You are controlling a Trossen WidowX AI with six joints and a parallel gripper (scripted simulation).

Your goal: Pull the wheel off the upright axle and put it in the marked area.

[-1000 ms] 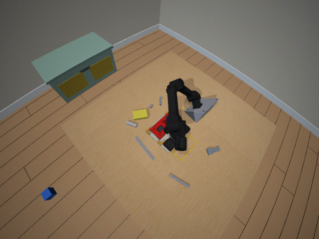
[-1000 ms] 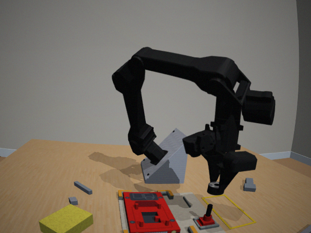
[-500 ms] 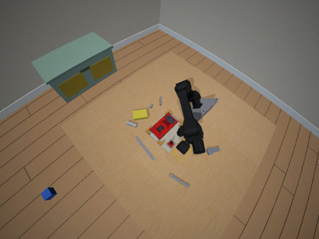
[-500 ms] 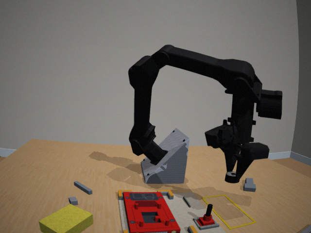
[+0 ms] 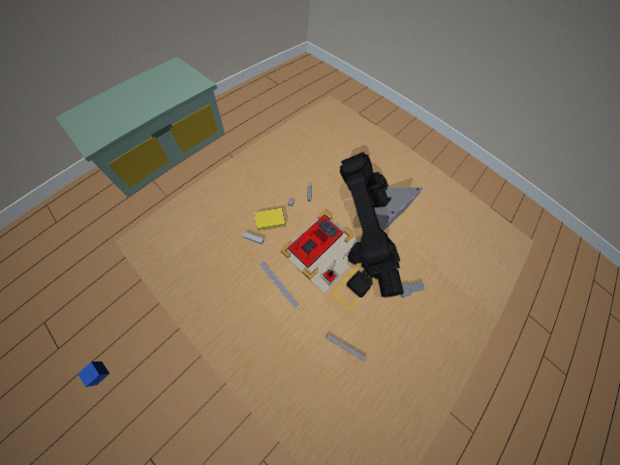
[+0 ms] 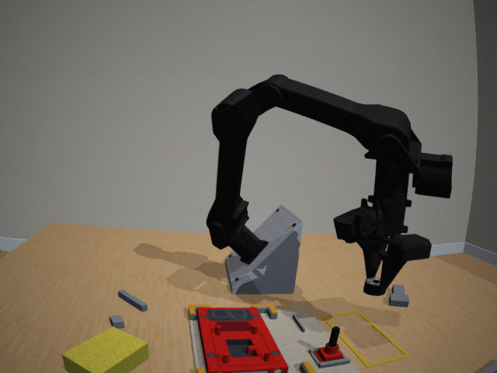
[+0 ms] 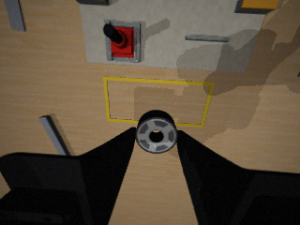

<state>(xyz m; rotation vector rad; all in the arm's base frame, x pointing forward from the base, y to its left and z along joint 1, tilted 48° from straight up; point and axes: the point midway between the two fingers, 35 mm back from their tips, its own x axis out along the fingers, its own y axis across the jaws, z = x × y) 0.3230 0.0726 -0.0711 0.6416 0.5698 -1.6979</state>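
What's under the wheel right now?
The wheel, clamped in the gripper, hangs over bare wood beside the near edge of the yellow outline. The table patch directly beneath is covered by the wheel. The axle stands apart, bare.

We find no readable text, label, brand, number or sign in any of the three views. The only marking we can make out is the yellow rectangular outline drawn on the table, at 12 o'clock from the wheel in the wrist view, and it carries no lettering. Surfaces of the red board are too coarse for us to read anything.
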